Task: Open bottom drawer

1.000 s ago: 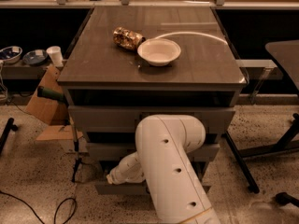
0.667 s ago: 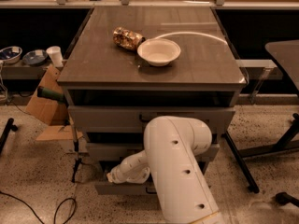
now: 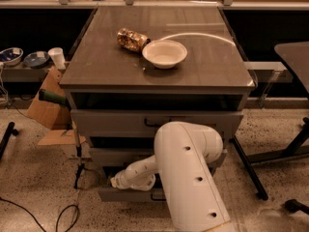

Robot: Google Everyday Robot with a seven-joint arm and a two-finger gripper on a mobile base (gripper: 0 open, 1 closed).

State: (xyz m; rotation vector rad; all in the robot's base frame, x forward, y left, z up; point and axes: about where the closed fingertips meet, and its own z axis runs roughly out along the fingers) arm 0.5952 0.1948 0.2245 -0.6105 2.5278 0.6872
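- The gripper [image 3: 117, 181] is at the end of the white arm [image 3: 188, 187], low at the front of the cabinet, just above the left part of the bottom drawer [image 3: 126, 195]. Whether it is clenched or released cannot be told; its tip is partly hidden against the dark opening behind it.
- The bottom drawer is the lowest of three grey fronts. Its front stands slightly out from the cabinet, with a dark gap above it, and part of its black handle [image 3: 157, 197] shows beside the arm.
- The arm's wide upper segment covers the right side of the bottom drawer and much of the middle drawer [image 3: 120, 156].
- The top drawer [image 3: 111, 122] lies above, with its dark bar handle at centre.
- On the grey cabinet top [image 3: 96, 62] a white bowl [image 3: 164, 53] sits near the middle, with a crumpled snack bag [image 3: 132, 38] just beside it on the left.
- To the left of the cabinet a cardboard box [image 3: 44, 108] stands on the speckled floor [image 3: 34, 178], and a white cup [image 3: 57, 58] sits on a low ledge above it.
- A black cable [image 3: 67, 215] curls on the floor near the cabinet's lower left.
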